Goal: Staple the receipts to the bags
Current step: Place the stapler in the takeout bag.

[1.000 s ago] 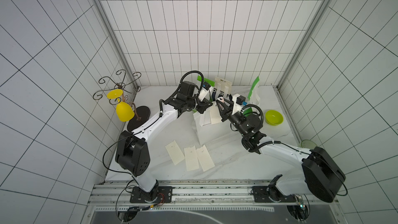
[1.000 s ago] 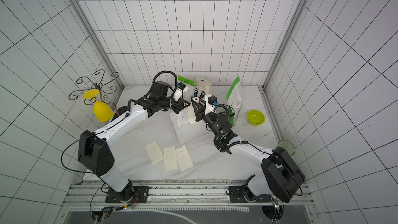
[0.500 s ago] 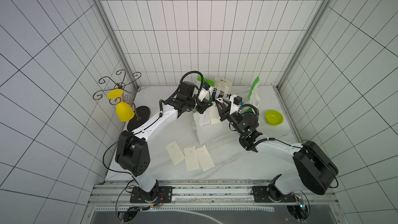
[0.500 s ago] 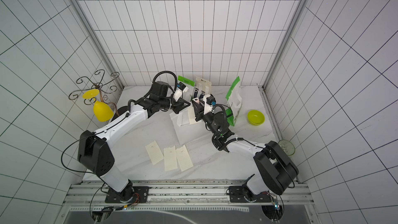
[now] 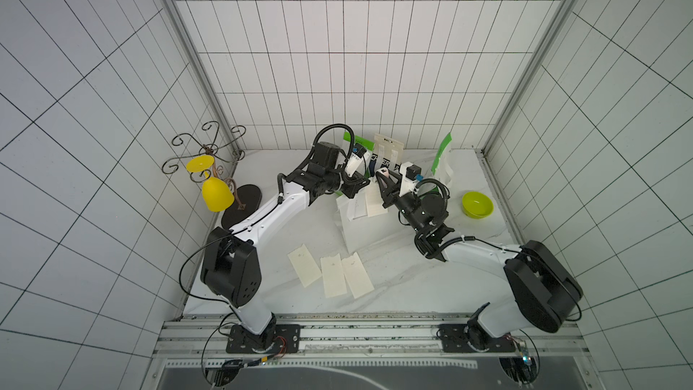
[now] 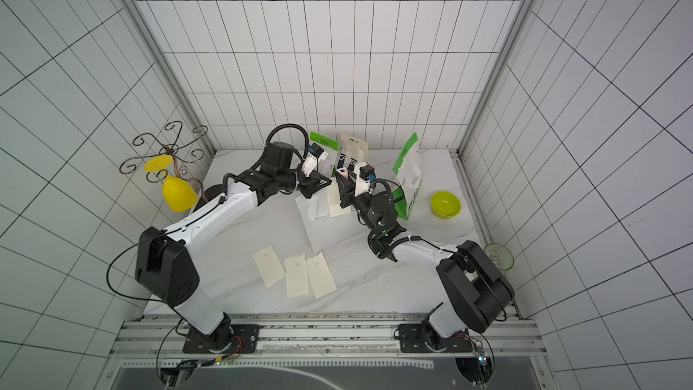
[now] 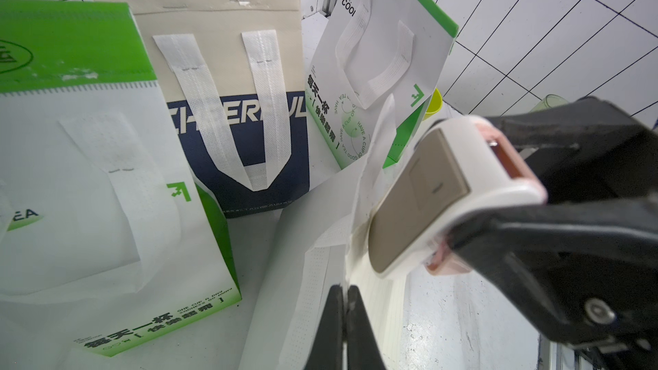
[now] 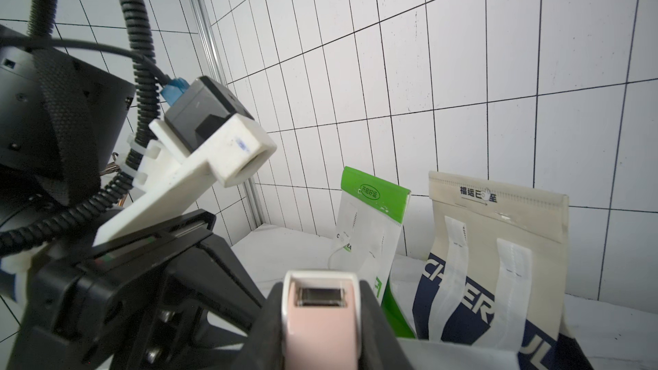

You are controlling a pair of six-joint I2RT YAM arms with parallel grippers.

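Left end effector [image 7: 344, 300] perhaps on receipt [image 7: 377, 307]

The right arm [image 5: 476, 256] folds inward: its shoulder housing [image 5: 540, 287] swings toward the centre of the desk [image 5: 393, 287], and the elbow follows slightly. The right gripper [image 5: 385, 178], clamping the stapler [image 8: 317, 315], advances marginally toward the receipt [image 5: 375, 200].

The stapler [image 7: 438, 201] in my right claw [image 8: 318, 315] is smooth plastic, with a glossy white shell, a matt tan panel and a pale pink back. Both claws are matt black plastic. The left claw [image 7: 344, 300] pinches the plain white bag [image 7: 281, 315] — smooth, crisp paper with dimpled handles — and a matt cream receipt [image 7: 377, 286]. The navy bag [image 7: 245, 158] looks matt too, and its straps look woven. The counter [image 5: 393, 287] is polished and marble-veined, and the bowl [image 5: 477, 204] is glossy plastic.
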